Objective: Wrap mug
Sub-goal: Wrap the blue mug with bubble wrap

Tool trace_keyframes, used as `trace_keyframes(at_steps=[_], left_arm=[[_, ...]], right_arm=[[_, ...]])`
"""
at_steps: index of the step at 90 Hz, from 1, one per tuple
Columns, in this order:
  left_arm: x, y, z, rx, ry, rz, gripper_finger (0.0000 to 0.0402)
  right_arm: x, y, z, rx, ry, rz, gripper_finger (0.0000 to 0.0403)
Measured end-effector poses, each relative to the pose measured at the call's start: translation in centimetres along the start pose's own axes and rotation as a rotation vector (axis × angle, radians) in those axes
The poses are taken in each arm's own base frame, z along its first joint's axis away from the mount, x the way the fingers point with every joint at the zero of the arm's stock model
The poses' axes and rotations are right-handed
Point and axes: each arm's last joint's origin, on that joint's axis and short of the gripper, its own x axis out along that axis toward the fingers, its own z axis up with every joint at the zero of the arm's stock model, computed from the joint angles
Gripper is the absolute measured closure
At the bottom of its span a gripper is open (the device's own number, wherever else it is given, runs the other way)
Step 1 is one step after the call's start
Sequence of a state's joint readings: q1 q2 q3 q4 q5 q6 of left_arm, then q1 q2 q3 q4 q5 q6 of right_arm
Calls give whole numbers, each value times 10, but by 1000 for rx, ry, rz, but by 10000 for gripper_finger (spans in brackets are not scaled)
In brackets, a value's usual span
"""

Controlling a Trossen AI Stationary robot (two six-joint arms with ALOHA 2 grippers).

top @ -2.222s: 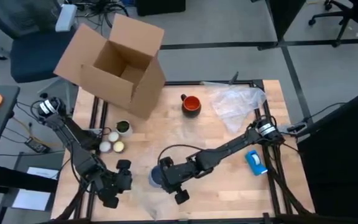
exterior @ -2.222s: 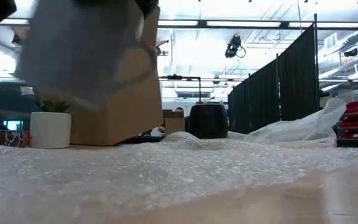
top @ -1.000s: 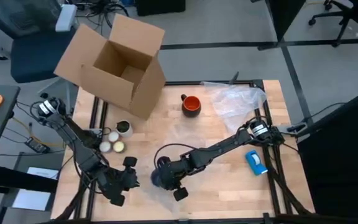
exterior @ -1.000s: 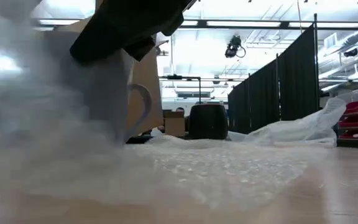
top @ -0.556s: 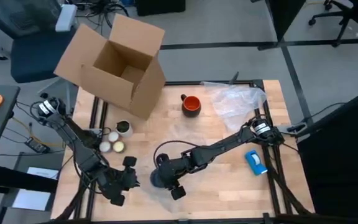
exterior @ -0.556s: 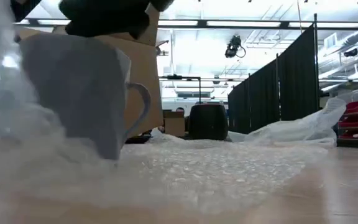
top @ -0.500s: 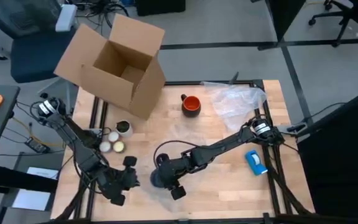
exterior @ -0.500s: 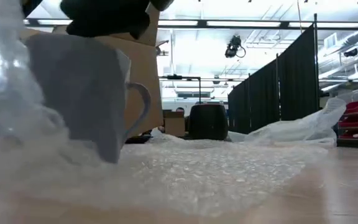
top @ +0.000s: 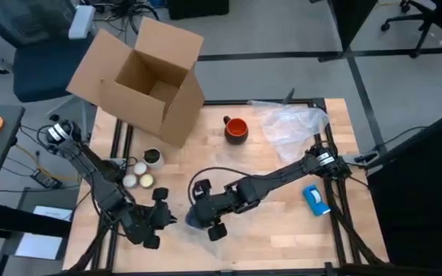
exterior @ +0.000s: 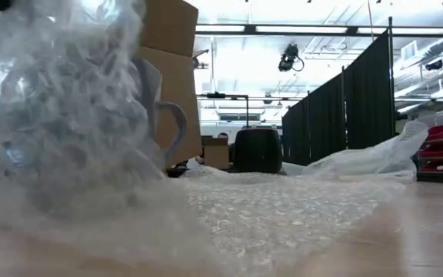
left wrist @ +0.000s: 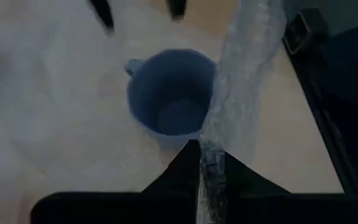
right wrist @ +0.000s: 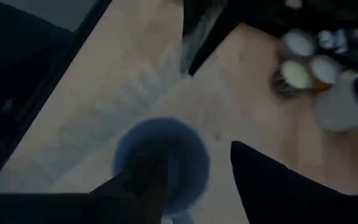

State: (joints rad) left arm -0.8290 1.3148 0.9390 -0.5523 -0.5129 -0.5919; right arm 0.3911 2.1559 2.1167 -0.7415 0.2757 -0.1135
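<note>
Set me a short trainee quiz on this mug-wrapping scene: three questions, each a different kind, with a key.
1. True or false: the left hand is shut on a strip of bubble wrap.
2. What colour is the mug below the right hand? A. white B. blue C. green
3. Fill in: the orange mug, standing between the cardboard box and the crumpled plastic, is touched by ___ hand.
Key: 1 true; 2 B; 3 neither.
</note>
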Motion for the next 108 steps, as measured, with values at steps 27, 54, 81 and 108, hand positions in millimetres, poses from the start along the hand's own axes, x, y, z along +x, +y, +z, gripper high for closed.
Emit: trace_keyframes(at_steps=[27, 54, 81, 108], left_arm=[[4, 12, -1, -170, 42, 79, 402], [8, 21, 1, -311, 49, 117, 402], [-7, 27, 6, -423, 46, 43, 402], [-19, 30, 10, -425, 17, -9, 402]], right_arm=[[-31, 18, 17, -59, -20, -94, 301], [-25, 28, 14, -39, -32, 79, 338], [3, 26, -10, -25, 44, 204, 398], [24, 2, -24, 6, 64, 91, 402]])
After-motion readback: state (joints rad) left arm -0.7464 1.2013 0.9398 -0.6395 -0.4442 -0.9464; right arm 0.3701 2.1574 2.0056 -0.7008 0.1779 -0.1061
